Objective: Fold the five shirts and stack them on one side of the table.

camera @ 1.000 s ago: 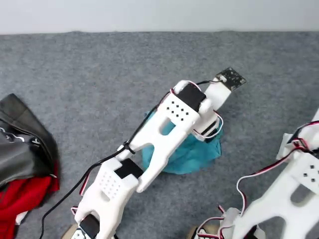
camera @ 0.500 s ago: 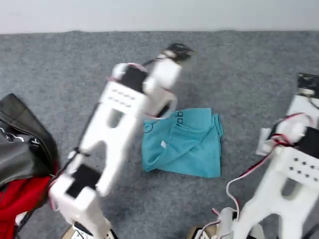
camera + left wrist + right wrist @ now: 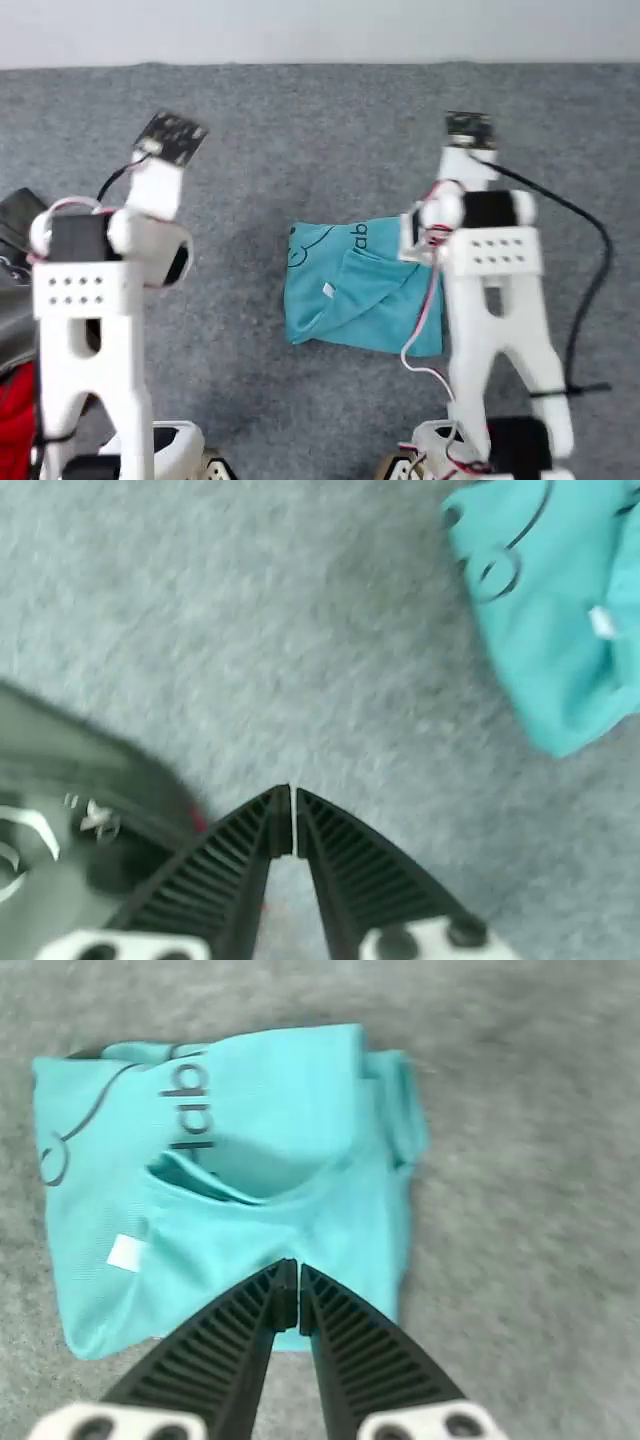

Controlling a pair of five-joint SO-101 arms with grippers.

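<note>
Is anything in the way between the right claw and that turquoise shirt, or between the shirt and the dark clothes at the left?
Nothing visible. The right gripper hangs directly over the teal shirt. Between that shirt and the black shirt lies bare grey carpet, though the left gripper hangs above it.

A grey, felt-like desk (image 3: 300,130) runs back to a pale wall. Near its middle lies a teal shirt (image 3: 350,290), folded into a rough square, dark print on its upper face. At the desk's left edge, well apart from it, a black garment (image 3: 14,225) lies crumpled, with a red garment (image 3: 10,420) just beside it, toward the near edge.
</note>
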